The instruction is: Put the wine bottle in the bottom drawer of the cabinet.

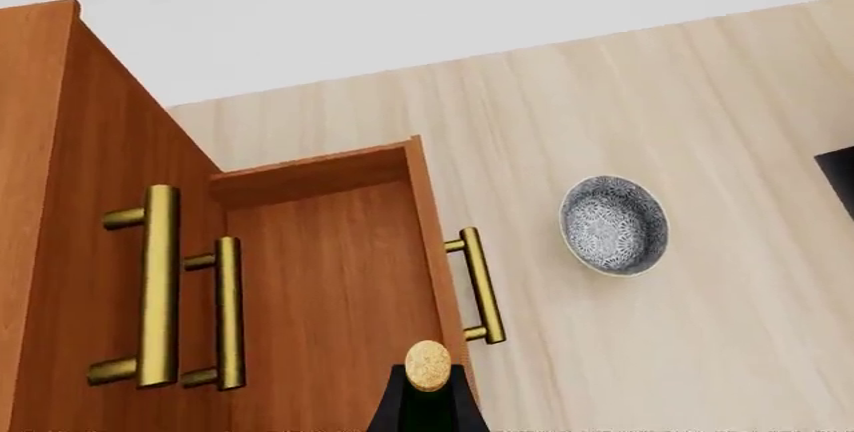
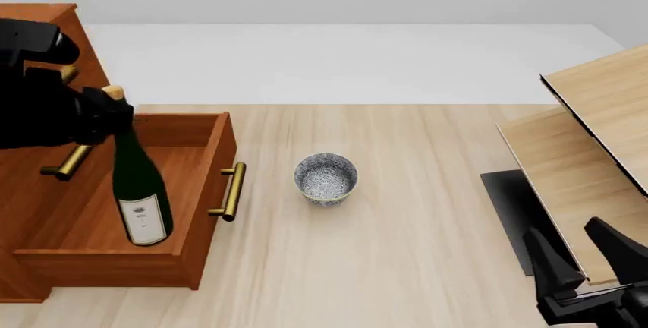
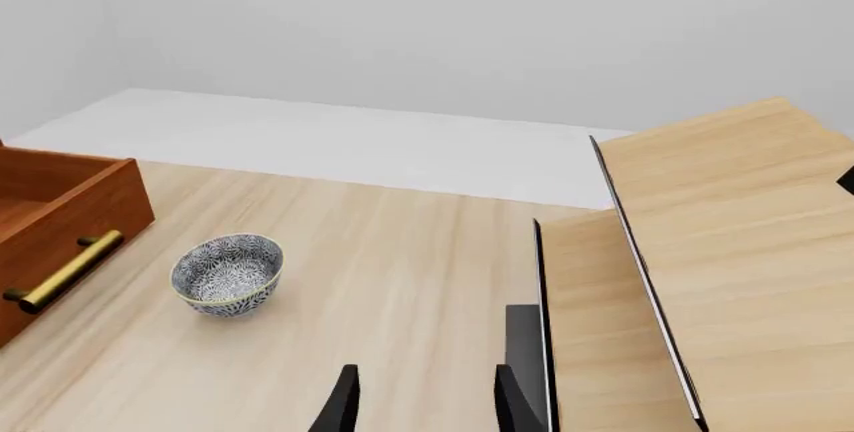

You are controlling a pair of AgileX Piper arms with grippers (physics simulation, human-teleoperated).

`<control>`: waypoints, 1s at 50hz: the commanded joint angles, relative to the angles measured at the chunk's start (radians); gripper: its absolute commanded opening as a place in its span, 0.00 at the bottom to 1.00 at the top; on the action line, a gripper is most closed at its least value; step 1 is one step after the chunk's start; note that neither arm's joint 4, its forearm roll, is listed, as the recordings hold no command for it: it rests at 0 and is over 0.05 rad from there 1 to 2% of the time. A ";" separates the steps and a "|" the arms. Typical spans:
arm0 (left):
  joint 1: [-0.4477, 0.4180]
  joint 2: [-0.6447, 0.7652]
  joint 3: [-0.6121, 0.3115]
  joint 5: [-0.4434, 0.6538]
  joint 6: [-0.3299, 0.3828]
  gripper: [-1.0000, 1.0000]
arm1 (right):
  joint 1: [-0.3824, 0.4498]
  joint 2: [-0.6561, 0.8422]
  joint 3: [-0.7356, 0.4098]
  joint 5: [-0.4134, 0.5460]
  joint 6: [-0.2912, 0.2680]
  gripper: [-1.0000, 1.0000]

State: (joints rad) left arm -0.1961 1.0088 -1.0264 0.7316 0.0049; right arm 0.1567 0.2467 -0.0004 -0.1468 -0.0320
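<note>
The dark green wine bottle [image 2: 139,193] with its tan cork [image 1: 427,364] hangs tilted over the open bottom drawer [image 2: 193,214] of the reddish-brown cabinet [image 2: 30,191]. My left gripper [image 2: 106,111] is shut on the bottle's neck just below the cork. The bottle's base is low inside the drawer box; I cannot tell if it touches the floor. In the left wrist view the drawer's inside [image 1: 334,282] and its brass handle [image 1: 481,287] lie beyond the cork. My right gripper [image 2: 579,256] is open and empty at the front right, far from the drawer [image 3: 67,214].
A speckled grey-white bowl [image 2: 326,178] stands on the table just right of the drawer's handle [image 2: 231,190]; it also shows in the right wrist view [image 3: 230,272]. Pale light-wood furniture with black edges [image 2: 597,138] fills the right side, next to my right gripper.
</note>
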 commanded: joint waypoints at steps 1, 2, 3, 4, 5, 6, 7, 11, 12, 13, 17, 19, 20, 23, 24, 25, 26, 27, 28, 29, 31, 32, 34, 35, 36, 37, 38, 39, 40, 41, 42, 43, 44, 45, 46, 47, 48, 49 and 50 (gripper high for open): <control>-0.012 -0.021 0.047 -0.026 -0.003 0.00 | -0.001 -0.003 0.000 0.004 0.001 1.00; -0.015 -0.019 0.047 -0.025 -0.014 0.00 | 0.000 -0.003 0.000 0.004 0.000 1.00; -0.010 -0.018 0.047 -0.028 -0.009 0.00 | 0.001 -0.004 0.000 0.004 0.000 1.00; -0.006 -0.019 0.053 -0.031 -0.014 0.00 | 0.002 -0.004 0.000 0.005 -0.003 1.00; -0.011 -0.021 0.056 -0.032 -0.013 0.00 | 0.002 -0.004 0.000 0.005 -0.003 1.00; -0.019 -0.026 0.060 -0.033 -0.015 0.00 | 0.000 -0.004 0.000 0.004 0.000 1.00; -0.015 -0.022 0.061 -0.034 -0.023 0.00 | 0.000 -0.004 0.000 0.004 0.000 1.00; -0.018 -0.023 0.068 -0.039 -0.018 0.00 | 0.001 -0.004 0.000 0.004 -0.001 1.00; -0.020 -0.024 0.072 -0.042 -0.019 0.00 | 0.000 -0.008 0.000 0.009 -0.001 1.00; -0.018 -0.024 0.076 -0.044 -0.014 0.00 | 0.000 -0.012 0.000 0.012 0.000 1.00; -0.026 -0.026 0.088 -0.050 -0.018 0.00 | 0.001 -0.007 0.000 0.007 -0.002 1.00; -0.029 -0.025 0.092 -0.051 -0.025 0.00 | 0.000 -0.010 0.000 0.010 0.000 1.00; -0.034 -0.026 0.094 -0.050 -0.026 0.00 | 0.000 -0.009 0.000 0.009 0.001 1.00; -0.037 -0.026 0.102 -0.054 -0.023 0.00 | 0.001 -0.005 0.000 0.006 -0.001 1.00; -0.052 -0.026 0.104 -0.050 -0.066 0.00 | 0.003 -0.008 0.000 0.008 -0.002 1.00; -0.047 -0.026 0.104 -0.049 -0.053 0.00 | 0.002 -0.008 0.000 0.008 -0.001 1.00; -0.042 -0.029 0.107 -0.054 -0.033 0.00 | 0.001 -0.007 0.000 0.007 0.000 1.00; -0.040 -0.029 0.110 -0.059 -0.032 0.00 | 0.002 -0.006 0.000 0.006 0.000 1.00; -0.038 -0.025 0.110 -0.058 -0.042 0.00 | 0.002 -0.005 0.000 0.005 0.000 1.00; -0.041 -0.027 0.108 -0.059 -0.039 0.00 | 0.002 -0.004 0.000 0.005 -0.001 1.00; -0.044 -0.029 0.112 -0.065 -0.042 0.00 | 0.003 -0.008 0.000 0.008 -0.001 1.00; -0.033 -0.025 0.119 -0.073 -0.037 0.00 | 0.002 -0.011 0.000 0.011 -0.001 1.00; -0.042 -0.026 0.122 -0.076 -0.046 0.00 | 0.002 -0.012 0.000 0.011 0.000 1.00; -0.038 -0.021 0.123 -0.077 -0.060 0.00 | 0.002 -0.008 0.000 0.008 -0.002 1.00; -0.042 -0.023 0.125 -0.081 -0.050 0.00 | 0.002 -0.008 0.000 0.008 -0.001 1.00; -0.044 -0.023 0.127 -0.084 -0.054 0.00 | 0.002 -0.010 0.000 0.009 -0.001 1.00; -0.045 -0.020 0.130 -0.087 -0.059 0.00 | 0.002 -0.011 0.000 0.011 -0.001 1.00; -0.045 -0.017 0.137 -0.097 -0.060 0.00 | 0.002 -0.007 0.000 0.006 0.000 1.00; -0.047 -0.017 0.142 -0.102 -0.061 0.00 | 0.002 -0.008 0.000 0.008 -0.001 1.00; -0.042 -0.010 0.153 -0.113 -0.062 0.00 | 0.001 -0.007 0.000 0.007 -0.001 1.00; -0.045 -0.009 0.155 -0.119 -0.064 0.00 | 0.001 -0.007 0.000 0.007 -0.001 1.00; -0.054 -0.001 0.162 -0.125 -0.080 0.00 | 0.003 -0.010 0.000 0.010 -0.003 1.00; -0.048 0.002 0.165 -0.134 -0.066 0.00 | 0.002 -0.010 0.000 0.010 -0.003 1.00; -0.042 0.006 0.167 -0.141 -0.059 0.00 | 0.002 -0.010 0.000 0.009 -0.002 1.00; -0.057 0.015 0.168 -0.145 -0.095 0.00 | 0.002 -0.011 0.000 0.011 -0.001 1.00; -0.058 0.018 0.170 -0.148 -0.078 0.00 | 0.001 -0.010 0.000 0.010 -0.001 1.00; -0.055 0.022 0.172 -0.154 -0.065 0.00 | 0.000 -0.007 0.000 0.007 0.000 1.00; -0.052 0.028 0.171 -0.158 -0.075 0.00 | 0.001 -0.008 0.000 0.008 0.000 1.00; -0.056 0.041 0.170 -0.163 -0.076 0.00 | 0.001 -0.011 0.000 0.011 -0.001 1.00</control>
State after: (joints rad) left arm -0.2310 0.9862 -0.9343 0.5968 -0.0761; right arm 0.1582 0.2379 -0.0004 -0.1381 -0.0330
